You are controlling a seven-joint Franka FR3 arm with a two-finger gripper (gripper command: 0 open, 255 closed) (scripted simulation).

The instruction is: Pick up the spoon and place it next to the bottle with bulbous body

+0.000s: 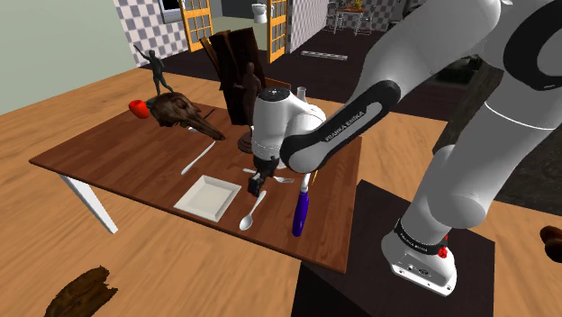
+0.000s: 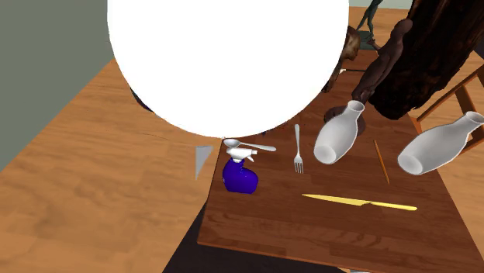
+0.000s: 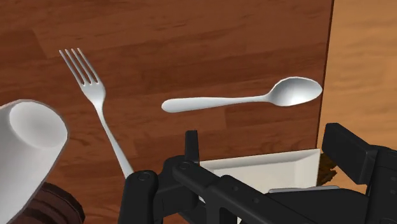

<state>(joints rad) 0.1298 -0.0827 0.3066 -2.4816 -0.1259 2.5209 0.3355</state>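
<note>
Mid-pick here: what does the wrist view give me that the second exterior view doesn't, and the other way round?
Wrist view adds: the gripper, open, with its fingers apart near the white tray. The spoon lies ahead of them, untouched.

Second exterior view adds: a white bulbous bottle, a second white bottle, a blue spray bottle and a yellow knife, all on the table.

Shared: the spoon lying flat on the wood, with the fork beside it.
</note>
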